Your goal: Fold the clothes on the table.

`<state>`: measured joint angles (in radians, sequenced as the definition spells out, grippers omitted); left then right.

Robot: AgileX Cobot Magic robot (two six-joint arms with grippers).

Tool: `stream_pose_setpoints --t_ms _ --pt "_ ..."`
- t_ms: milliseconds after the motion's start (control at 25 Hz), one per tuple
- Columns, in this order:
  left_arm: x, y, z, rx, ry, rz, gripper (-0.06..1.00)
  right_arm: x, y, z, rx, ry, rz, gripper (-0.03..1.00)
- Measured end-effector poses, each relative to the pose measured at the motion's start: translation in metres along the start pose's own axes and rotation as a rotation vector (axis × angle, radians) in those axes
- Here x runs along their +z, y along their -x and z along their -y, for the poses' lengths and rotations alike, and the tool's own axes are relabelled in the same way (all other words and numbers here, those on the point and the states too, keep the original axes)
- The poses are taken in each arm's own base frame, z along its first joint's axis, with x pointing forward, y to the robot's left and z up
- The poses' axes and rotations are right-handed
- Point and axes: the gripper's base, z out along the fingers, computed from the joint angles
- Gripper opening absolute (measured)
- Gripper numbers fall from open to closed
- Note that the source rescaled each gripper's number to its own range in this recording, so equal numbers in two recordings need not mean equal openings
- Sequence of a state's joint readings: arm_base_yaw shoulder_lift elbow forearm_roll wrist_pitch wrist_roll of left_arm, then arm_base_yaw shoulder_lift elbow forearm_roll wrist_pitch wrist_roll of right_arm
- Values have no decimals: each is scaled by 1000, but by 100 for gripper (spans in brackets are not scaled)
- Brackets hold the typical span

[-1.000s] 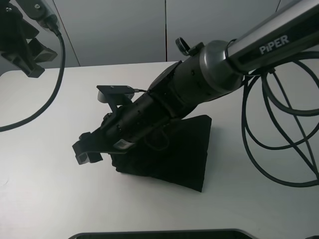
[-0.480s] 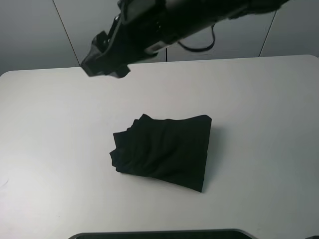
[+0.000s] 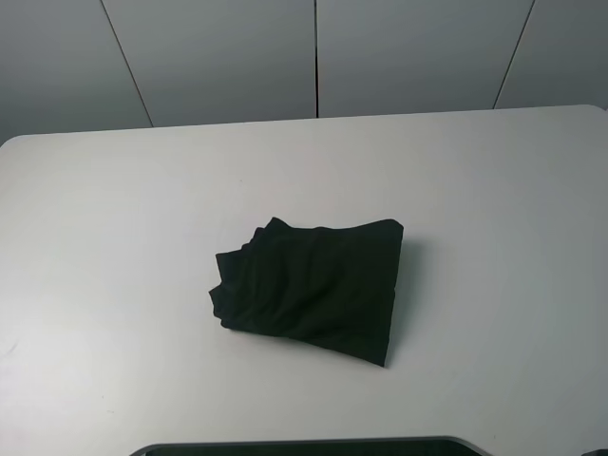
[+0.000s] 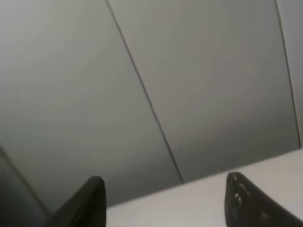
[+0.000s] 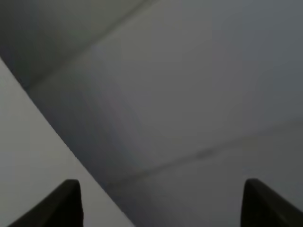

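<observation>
While both grippers (image 4: 163,201) (image 5: 161,201) gape wide before grey wall panels (image 3: 218,57), the soft, creased black T-shirt (image 3: 309,288), folded roughly square, lies mid-table (image 3: 114,228), its ruffled edge at nine o'clock.

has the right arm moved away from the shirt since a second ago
Yes. It lay across the shirt a second ago, rose toward the back wall, and is now out of the high view. Its fingertips frame only wall and table.
</observation>
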<state>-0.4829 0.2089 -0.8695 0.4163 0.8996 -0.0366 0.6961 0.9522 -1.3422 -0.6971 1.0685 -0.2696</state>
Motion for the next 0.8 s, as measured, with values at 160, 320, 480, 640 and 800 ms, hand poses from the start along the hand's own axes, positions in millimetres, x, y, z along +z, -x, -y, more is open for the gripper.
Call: stream_pose_setpoints --t_ms 160,320,480,640,800 --pt "-12 -21 -4 -61 20 -163 71 -51 -41 31 137 -171 -50 74" --pt "-27 -25 -4 -186 -8 -155 71 -106 -83 44 277 -232 64 74" --pt "-47 -23 -12 -238 4 -129 71 -162 -138 49 385 -323 198 74" --pt "-68 -24 -16 -265 -25 -55 71 -207 -191 41 428 -442 271 74" --pt "-77 -28 -16 -295 -47 -22 71 -246 -226 21 456 -602 249 74"
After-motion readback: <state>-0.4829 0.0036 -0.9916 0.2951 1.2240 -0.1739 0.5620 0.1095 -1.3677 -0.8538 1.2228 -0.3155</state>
